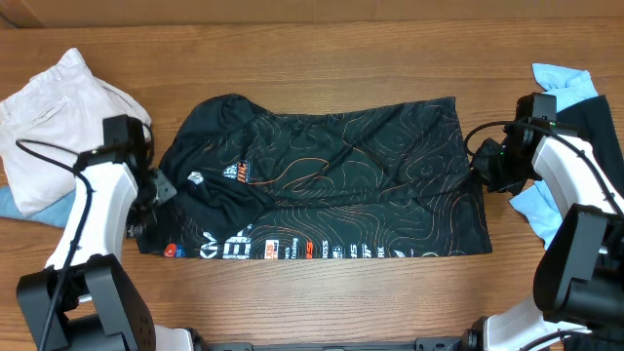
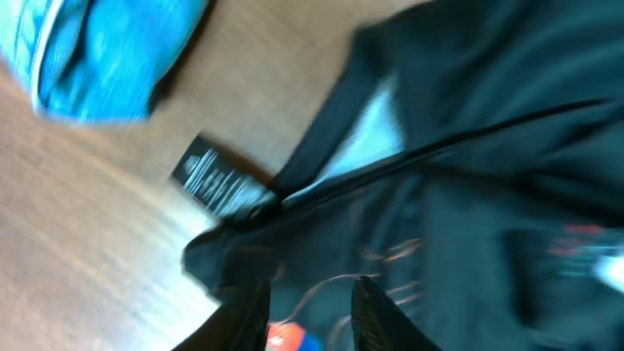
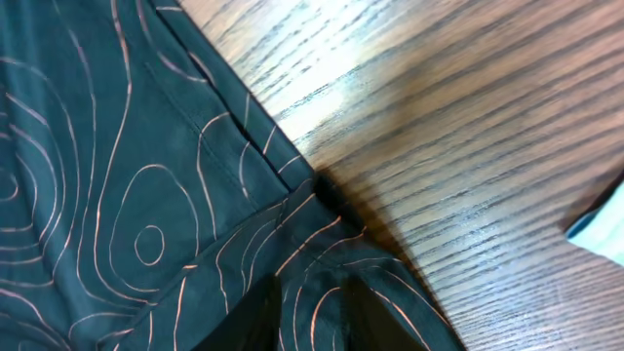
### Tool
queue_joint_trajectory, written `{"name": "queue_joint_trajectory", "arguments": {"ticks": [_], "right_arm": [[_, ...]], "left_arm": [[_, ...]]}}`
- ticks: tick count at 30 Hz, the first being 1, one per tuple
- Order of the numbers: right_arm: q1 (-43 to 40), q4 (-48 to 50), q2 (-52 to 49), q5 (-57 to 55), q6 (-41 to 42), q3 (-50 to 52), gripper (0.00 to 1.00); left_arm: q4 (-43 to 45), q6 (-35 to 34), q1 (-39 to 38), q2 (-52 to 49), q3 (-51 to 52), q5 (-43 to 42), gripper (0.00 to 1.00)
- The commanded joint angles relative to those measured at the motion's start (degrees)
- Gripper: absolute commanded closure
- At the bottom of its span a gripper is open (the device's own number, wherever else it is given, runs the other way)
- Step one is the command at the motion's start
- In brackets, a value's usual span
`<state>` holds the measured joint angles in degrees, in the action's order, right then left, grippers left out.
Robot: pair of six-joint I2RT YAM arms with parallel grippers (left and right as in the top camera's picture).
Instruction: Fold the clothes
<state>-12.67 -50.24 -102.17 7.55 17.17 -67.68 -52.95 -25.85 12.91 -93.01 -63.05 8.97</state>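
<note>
**Both grippers at the ends of the black jersey**

The black jersey point(image 1: 331, 175) lies spread across the middle of the wooden surface point(image 1: 322, 58). Its thin orange contour lines face up, and a row of white and red logos runs along the edge nearest me.

My left gripper point(image 2: 310, 292) is at the jersey's left end, down over the rumpled cloth by the sleeve. In the left wrist view its fingers point(image 2: 375, 317) stand a little apart, with dark fabric and a red-and-blue logo in the gap. That view is blurred, so I cannot tell whether I am pinching the cloth or only standing over it. A black tag point(image 2: 214, 180) with white print pokes out from the jersey's edge onto the bare wood.

My right gripper point(image 3: 314, 288) is at the jersey's right end, over the middle of the edge. Its fingers point(image 3: 253, 312) are parted and the cloth is bunched up between them, so that gripper may be pinching it.

To my left, close beside the jersey, a white garment point(image 1: 54, 112) sits crumpled. A light-blue garment point(image 1: 10, 207) shows from under it. To my right, beside my right arm, are a light-blue cloth point(image 1: 564, 83) and a plain black garment point(image 1: 603, 127).
</note>
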Motion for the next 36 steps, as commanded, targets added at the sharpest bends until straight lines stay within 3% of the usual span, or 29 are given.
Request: {"name": "queue_joint_trajectory", "arguments": {"ticks": [1,2,7,14,18,26,30,36], "right_arm": [[-0.11,-0.39,1.66,1.77,-2.38,-3.21,0.72],[-0.09,-0.87,2.34,1.79,-2.38,-4.11,0.7],[1.29,-3.98,6.29,1.75,-4.15,-7.58,0.64],[4.07,-7.58,9.44,1.64,-5.22,-7.78,0.63],[4.59,-9.86,9.44,1.57,-5.2,-7.72,0.62],[4.59,-12.02,9.44,1.57,-5.2,-7.72,0.63],[4.59,-12.04,9.44,1.6,-5.16,-7.72,0.63],[4.59,-12.13,9.44,1.57,-5.18,-7.72,0.63]], "left_arm": [[2.14,6.97,0.22,1.31,-6.19,-8.11,0.56],[3.8,9.33,-0.07,1.31,-7.48,-10.62,0.49],[13.46,16.9,-1.31,1.25,-11.56,-16.52,0.38],[25.7,17.05,-2.16,-1.77,-12.13,-16.55,0.41],[32.92,17.07,-2.91,-6.69,-12.13,-16.65,0.49],[49.2,14.86,-4.63,-18.27,-12.22,-26.23,0.47],[50.77,14.05,-6.21,-24.04,-14.95,-26.99,0.46],[44.3,14.8,-7.04,-31.21,-22.99,-26.23,0.47]]}}
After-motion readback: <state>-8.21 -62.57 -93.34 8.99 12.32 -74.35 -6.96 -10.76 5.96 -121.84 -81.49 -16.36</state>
